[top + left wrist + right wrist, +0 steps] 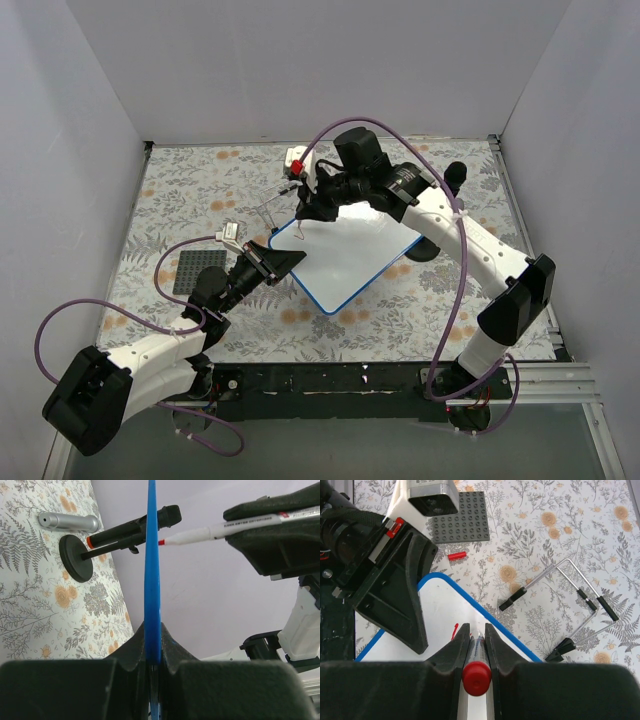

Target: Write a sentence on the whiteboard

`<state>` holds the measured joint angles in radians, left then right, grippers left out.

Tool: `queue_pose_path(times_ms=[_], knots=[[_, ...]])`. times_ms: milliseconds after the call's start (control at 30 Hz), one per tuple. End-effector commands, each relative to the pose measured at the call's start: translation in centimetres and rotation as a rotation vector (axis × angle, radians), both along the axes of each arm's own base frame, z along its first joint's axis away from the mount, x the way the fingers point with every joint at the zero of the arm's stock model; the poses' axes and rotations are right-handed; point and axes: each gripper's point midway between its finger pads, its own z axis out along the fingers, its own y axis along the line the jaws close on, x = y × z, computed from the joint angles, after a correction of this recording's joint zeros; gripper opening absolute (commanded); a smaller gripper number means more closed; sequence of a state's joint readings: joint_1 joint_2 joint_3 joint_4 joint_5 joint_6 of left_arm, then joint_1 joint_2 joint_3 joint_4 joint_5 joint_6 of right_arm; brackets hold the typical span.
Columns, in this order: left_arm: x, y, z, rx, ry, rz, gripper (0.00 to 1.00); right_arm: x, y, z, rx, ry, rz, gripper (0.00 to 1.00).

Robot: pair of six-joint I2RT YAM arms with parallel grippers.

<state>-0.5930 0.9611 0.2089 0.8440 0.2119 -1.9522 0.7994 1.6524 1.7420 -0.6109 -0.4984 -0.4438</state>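
Observation:
The whiteboard (350,262), white with a blue rim, is held up over the table's middle. My left gripper (275,262) is shut on its left corner; the left wrist view shows the rim (151,580) edge-on between the jaws of the left gripper (152,650). My right gripper (305,205) is shut on a white marker (476,677) with a red end. The marker's red tip (161,542) is at the board's upper left part. Of the sentence, only one short red stroke (454,631) shows on the board (445,605), left of the right gripper (476,632).
A dark grey studded plate (195,270) lies left of the board. A wire stand (570,605) lies behind the board. A small red cap (456,556) lies near the plate. A black round-based holder (75,557) and a silver cylinder (67,522) are beyond the board.

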Motion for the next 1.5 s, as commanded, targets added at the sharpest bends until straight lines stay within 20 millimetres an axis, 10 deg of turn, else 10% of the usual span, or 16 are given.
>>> queue_pose_path(times_ms=[0, 1167, 1467], knots=[[-0.9, 0.2, 6.2, -0.124, -0.163, -0.017, 0.00, 1.3, 0.6, 2.4, 0.047, -0.042, -0.020, 0.01], [-0.8, 0.5, 5.8, -0.120, -0.151, 0.003, 0.00, -4.9, -3.1, -1.1, -0.008, 0.055, 0.124, 0.01], [-0.9, 0.4, 5.7, -0.118, -0.155, -0.008, 0.00, -2.8, -1.9, 2.1, 0.046, -0.004, 0.105, 0.01]])
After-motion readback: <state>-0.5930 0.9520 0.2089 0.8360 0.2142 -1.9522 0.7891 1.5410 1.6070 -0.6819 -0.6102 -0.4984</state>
